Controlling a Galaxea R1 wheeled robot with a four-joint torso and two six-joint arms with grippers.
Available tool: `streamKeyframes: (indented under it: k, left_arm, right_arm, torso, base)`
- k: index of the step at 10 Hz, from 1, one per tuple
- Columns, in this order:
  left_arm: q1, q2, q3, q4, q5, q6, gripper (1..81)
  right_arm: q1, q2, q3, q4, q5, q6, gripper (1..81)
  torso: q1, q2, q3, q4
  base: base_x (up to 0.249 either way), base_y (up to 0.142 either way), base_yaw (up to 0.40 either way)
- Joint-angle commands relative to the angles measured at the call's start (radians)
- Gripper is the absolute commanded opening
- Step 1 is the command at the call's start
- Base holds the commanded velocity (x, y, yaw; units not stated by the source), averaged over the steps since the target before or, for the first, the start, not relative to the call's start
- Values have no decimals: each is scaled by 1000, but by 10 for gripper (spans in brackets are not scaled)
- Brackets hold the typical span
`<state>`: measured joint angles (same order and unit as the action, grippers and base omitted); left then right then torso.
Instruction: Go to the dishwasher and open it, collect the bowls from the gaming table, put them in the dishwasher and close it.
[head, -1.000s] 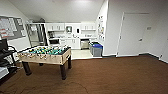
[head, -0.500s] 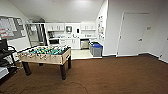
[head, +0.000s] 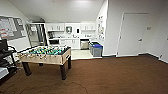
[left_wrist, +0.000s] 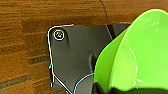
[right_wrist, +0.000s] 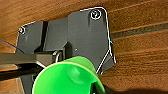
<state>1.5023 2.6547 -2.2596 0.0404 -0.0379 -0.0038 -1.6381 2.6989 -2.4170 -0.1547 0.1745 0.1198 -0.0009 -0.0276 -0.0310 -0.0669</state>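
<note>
A: Head view soft, blurry; ceiling (head: 62, 7) blown out bright, walls bow at the edges.
B: Wrist views? Glare streaks on the lime bowl (left_wrist: 140, 57), carpet (right_wrist: 140, 50) evenly lit.

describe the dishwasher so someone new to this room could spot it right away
Look past the foosball table to the kitchenette at the far end of the room. The dishwasher sits under the counter, just left of the blue-lidded bins. Its grey metallic front stands out from the white cabinet doors beside it.

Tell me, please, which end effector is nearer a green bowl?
Neither clearly: a lime green bowl shows near the left end effector, another near the right end effector.
</note>
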Motion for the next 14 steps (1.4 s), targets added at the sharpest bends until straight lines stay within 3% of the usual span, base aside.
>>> streamKeyframes:
  k: [1, 14]
  left_arm:
    - [-56, -19, -3, -4, 46, -2, 10]
    - [-56, -11, -15, -4, 44, -2, 10]
  right_arm:
    - [39, -20, 1, -11, -44, -2, 10]
    - [42, -17, 0, -11, -44, -2, 10]
  torso:
    - [1, 0, 0, 0]
    - [1, 0, 0, 0]
  base:
    - [87, 0, 0]
    - [101, 0, 0]
